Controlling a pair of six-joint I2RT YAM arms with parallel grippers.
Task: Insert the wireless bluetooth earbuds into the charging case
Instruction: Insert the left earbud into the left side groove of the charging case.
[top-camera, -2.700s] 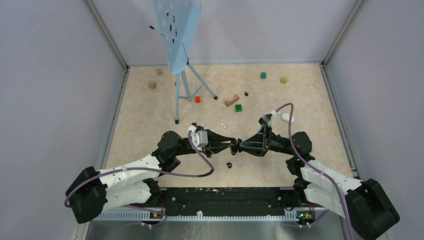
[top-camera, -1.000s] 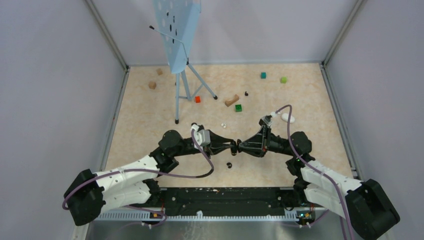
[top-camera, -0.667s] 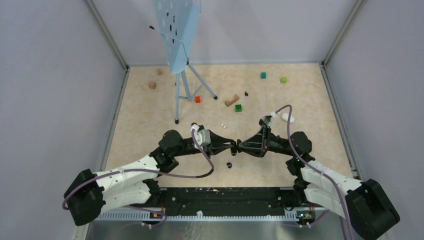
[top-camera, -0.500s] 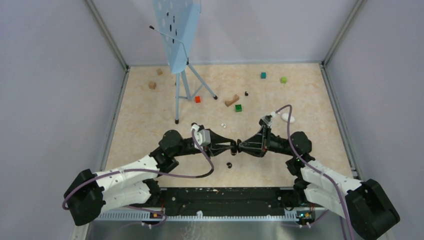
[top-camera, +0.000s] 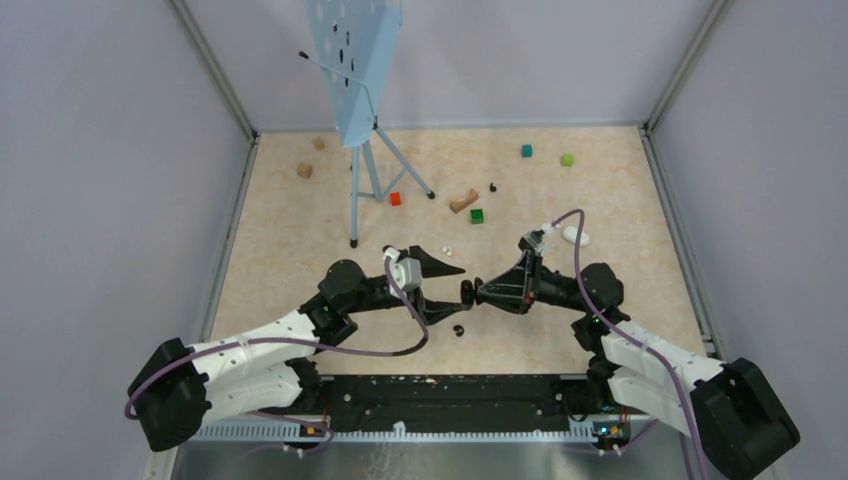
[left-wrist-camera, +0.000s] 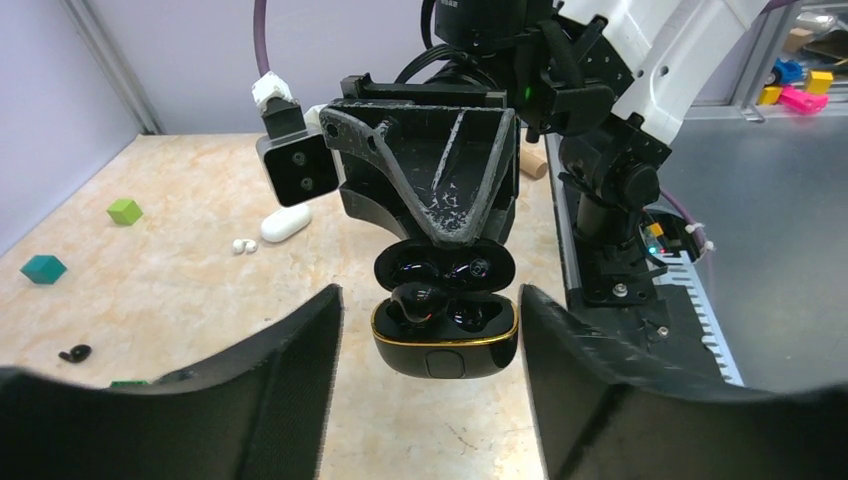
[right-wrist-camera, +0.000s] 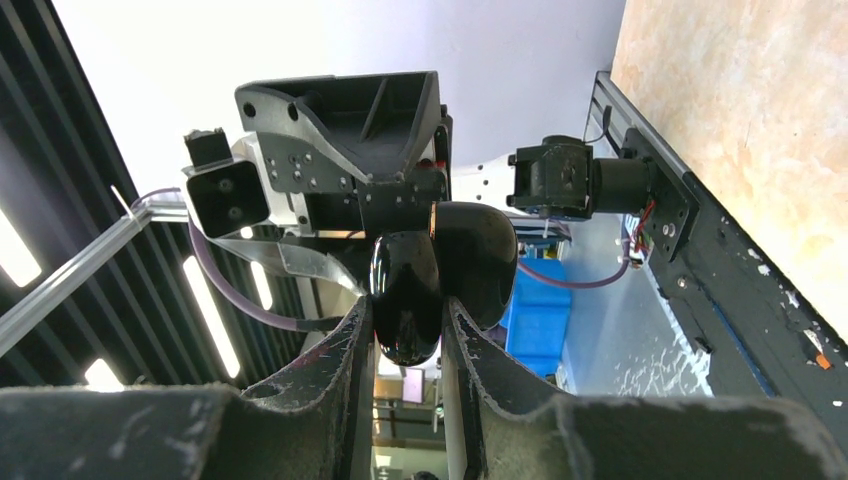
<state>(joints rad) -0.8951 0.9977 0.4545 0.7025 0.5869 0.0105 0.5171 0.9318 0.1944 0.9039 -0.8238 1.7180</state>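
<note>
charging case (left-wrist-camera: 446, 340): is shining glossy black, smooth, with a gold metallic rim
earbud (left-wrist-camera: 416, 300) inside it: is gleaming in the same glossy black
fingers (left-wrist-camera: 270, 400) of the left gripper (top-camera: 454, 291): are looking matt black and slightly grainy
right gripper (left-wrist-camera: 446, 240): is showing dull black plastic, scuffed whitish
table (top-camera: 300, 230): is looking matt, beige, mottled like stone
curved block (top-camera: 463, 201): is showing bare wood

The glossy black charging case (left-wrist-camera: 445, 348) stands open, one black earbud (left-wrist-camera: 412, 300) inside.
</note>
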